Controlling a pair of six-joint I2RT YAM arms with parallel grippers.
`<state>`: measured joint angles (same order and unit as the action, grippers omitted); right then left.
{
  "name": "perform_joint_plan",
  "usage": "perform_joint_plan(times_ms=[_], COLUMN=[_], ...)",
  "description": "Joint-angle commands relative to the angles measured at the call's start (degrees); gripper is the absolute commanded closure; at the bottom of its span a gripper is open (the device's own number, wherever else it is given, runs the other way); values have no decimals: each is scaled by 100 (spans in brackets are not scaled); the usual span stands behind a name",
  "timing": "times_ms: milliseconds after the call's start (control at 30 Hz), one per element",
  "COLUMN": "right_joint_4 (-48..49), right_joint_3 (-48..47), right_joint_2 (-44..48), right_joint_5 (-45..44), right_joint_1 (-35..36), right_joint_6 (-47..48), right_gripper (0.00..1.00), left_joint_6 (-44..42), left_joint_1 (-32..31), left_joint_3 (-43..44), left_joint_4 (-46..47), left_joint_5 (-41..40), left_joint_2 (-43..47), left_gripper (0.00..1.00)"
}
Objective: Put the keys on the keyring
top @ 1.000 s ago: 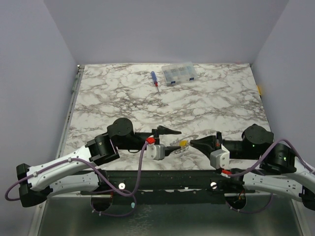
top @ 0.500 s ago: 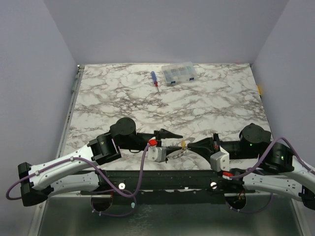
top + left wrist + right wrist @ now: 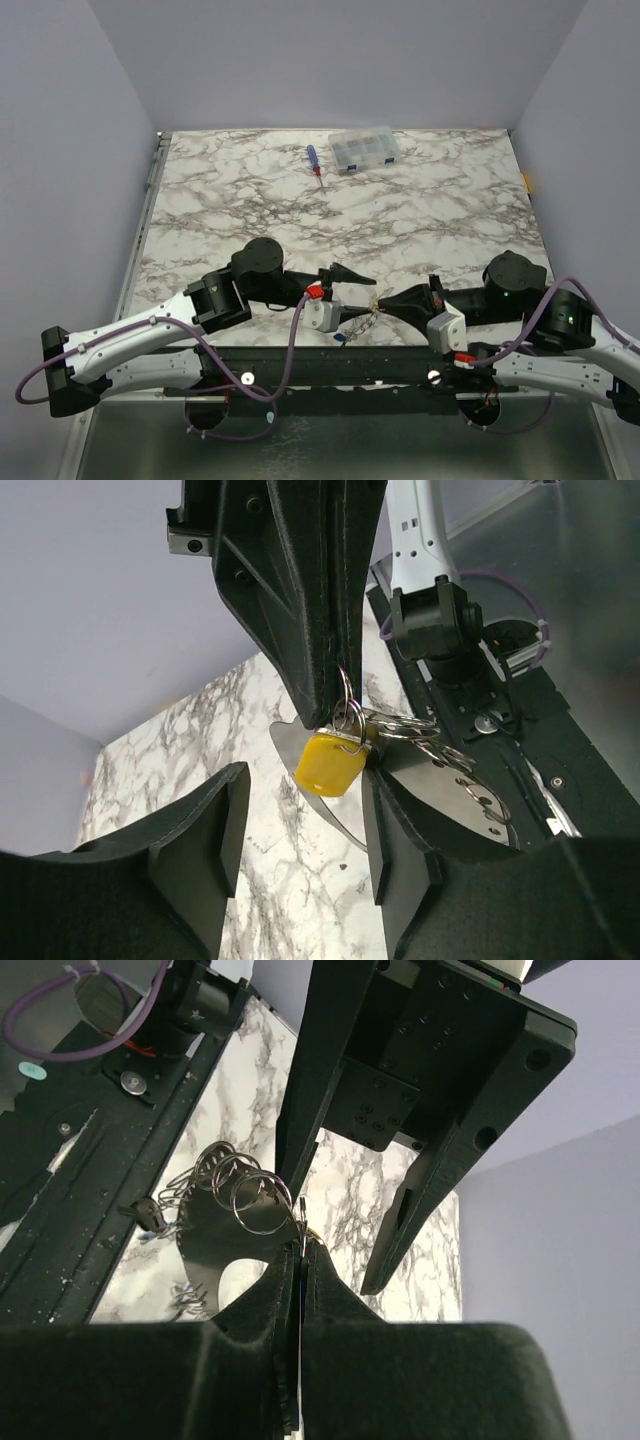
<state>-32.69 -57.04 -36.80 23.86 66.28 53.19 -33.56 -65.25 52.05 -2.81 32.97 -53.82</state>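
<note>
The keyring (image 3: 358, 322), a grey hoop with a studded rim, hangs between my two grippers over the table's near edge. It also shows in the left wrist view (image 3: 455, 792) and in the right wrist view (image 3: 205, 1245), with several small wire rings (image 3: 250, 1198) on it. A yellow-headed key (image 3: 328, 763) hangs from a small ring at the right gripper's tip. A small blue key head (image 3: 340, 338) dangles below. My right gripper (image 3: 381, 302) (image 3: 300, 1248) is shut on that ring bundle. My left gripper (image 3: 358, 296) (image 3: 302, 815) is open, with its fingers on either side of the yellow key and not touching it.
A blue-and-red-handled screwdriver (image 3: 314, 160) and a clear compartment box (image 3: 366, 149) lie at the far edge of the marble table (image 3: 440, 210). The black base bar and the metal floor lie just below the hanging ring.
Both grippers have moved toward the near edge. The ring bundle now hangs lower between them, and the yellow key hardly shows from above.
</note>
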Motion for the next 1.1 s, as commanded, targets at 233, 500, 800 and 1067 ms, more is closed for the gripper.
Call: perform_joint_plan(times_ms=[233, 500, 800, 1067], right_joint_4=[577, 632, 541, 531], right_joint_3=[-213, -191, -216, -142], right_joint_2=[-12, 5, 49, 76], right_joint_5=[37, 49, -25, -96], right_joint_1=[-2, -10, -10, -10], right_joint_6=[37, 15, -5, -19], right_gripper=[100, 100, 100, 100], left_joint_6=[192, 188, 187, 299], left_joint_1=[-40, -64, -63, -64], left_joint_3=[105, 41, -87, -97], left_joint_4=[12, 192, 235, 163], left_joint_5=[548, 377, -7, -213], left_joint_2=[-149, -165, 132, 511], left_gripper=[65, 99, 57, 46])
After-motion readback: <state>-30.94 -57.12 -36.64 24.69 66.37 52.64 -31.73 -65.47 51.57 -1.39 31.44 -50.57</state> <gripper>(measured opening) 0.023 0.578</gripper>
